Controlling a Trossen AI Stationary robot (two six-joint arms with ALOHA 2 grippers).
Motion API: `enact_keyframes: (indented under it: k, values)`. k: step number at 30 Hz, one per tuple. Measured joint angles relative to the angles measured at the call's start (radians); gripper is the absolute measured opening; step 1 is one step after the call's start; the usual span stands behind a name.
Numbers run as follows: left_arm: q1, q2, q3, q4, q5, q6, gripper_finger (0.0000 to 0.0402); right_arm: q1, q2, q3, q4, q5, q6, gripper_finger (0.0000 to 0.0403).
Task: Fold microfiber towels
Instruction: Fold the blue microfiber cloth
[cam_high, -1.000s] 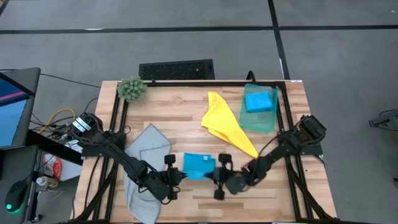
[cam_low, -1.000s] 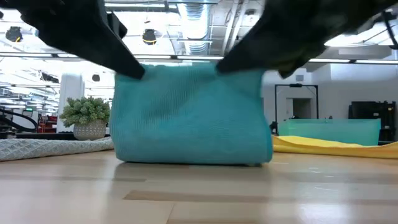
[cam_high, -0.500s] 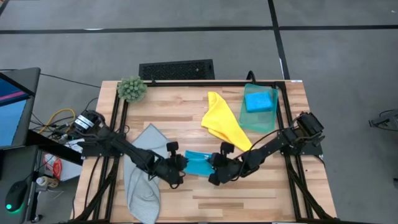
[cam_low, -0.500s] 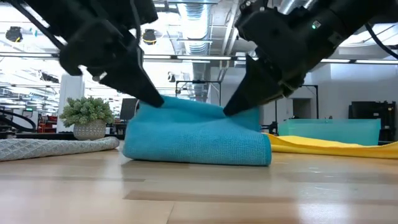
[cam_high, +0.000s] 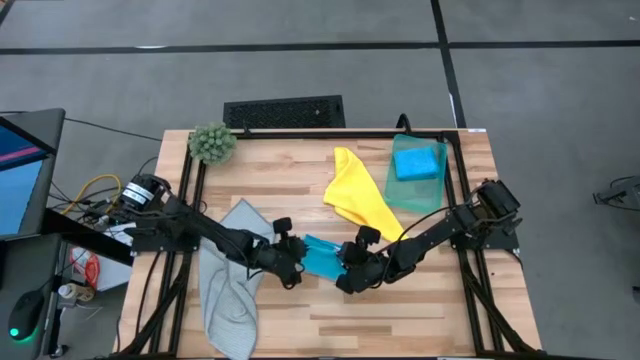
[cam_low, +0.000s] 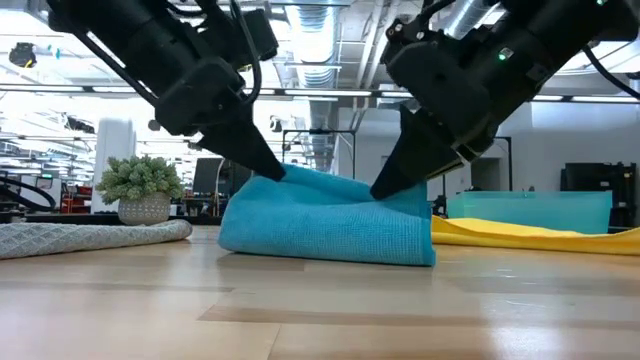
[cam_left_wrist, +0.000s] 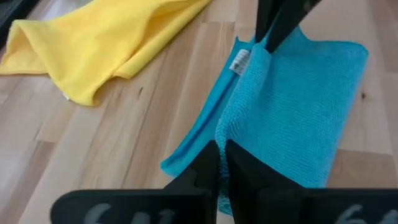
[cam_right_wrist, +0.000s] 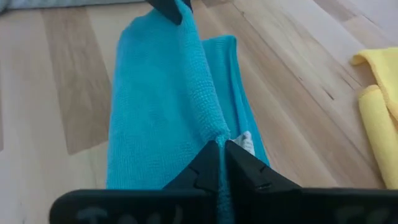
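Observation:
A bright blue towel (cam_high: 322, 258) lies mid-table, its upper edge raised as a ridge between both grippers. At the ridge's left end my left gripper (cam_high: 297, 262) is shut on it; it also shows in the low view (cam_low: 272, 172). My right gripper (cam_high: 345, 270) is shut on the ridge's right end (cam_low: 385, 190). The towel's lower part (cam_low: 330, 240) rests on the wood. A white label (cam_left_wrist: 239, 61) shows on the edge. My left gripper pinches the towel's raised edge (cam_left_wrist: 231, 127) at its left end between its two fingers. It comes slanting down from the table's near left. One layer or several, I cannot tell. The cloth slopes from the fingers down to the table. My right gripper pinches the same raised edge at its right end (cam_right_wrist: 214, 134), beside the white label. The fingers slant down from the table's near right. The towel's body lies on the table below and beyond them; the edge between the grippers runs fairly straight.
A yellow towel (cam_high: 362, 200) lies crumpled just behind the right gripper. A teal green bin (cam_high: 415, 190) with a folded blue towel in it sits far right. A pale grey towel (cam_high: 232, 285) lies at the left, a round green plant (cam_high: 211, 143) far left.
Both grippers have gone down and toward the table's far edge, carrying the towel's held edge with them. The towel, which hung upright below them, now lies low and folded over; its bottom part has stayed on the table.

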Motion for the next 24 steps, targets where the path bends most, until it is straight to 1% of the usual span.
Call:
enact_keyframes:
  k: [3,11,15,19,24]
  values:
    - [0.011,0.008,-0.001,0.000,0.012,0.016,0.0025,-0.007,0.000,0.000,-0.002,-0.002,0.003,0.0050]
    - [0.027,0.008,-0.001,0.006,0.002,0.069,0.0102,-0.014,0.000,-0.001,-0.051,-0.003,0.071,0.0055]
    - [0.022,0.003,-0.001,0.006,0.008,0.075,0.0133,-0.017,0.000,-0.001,-0.066,-0.002,0.080,0.0062]
    - [0.000,-0.021,-0.001,0.010,0.010,0.071,0.0148,-0.019,0.000,-0.001,-0.074,0.001,0.088,0.0073]
    - [-0.039,-0.045,-0.001,0.035,-0.015,0.095,0.0151,-0.024,0.000,-0.001,-0.096,0.004,0.101,0.0088]
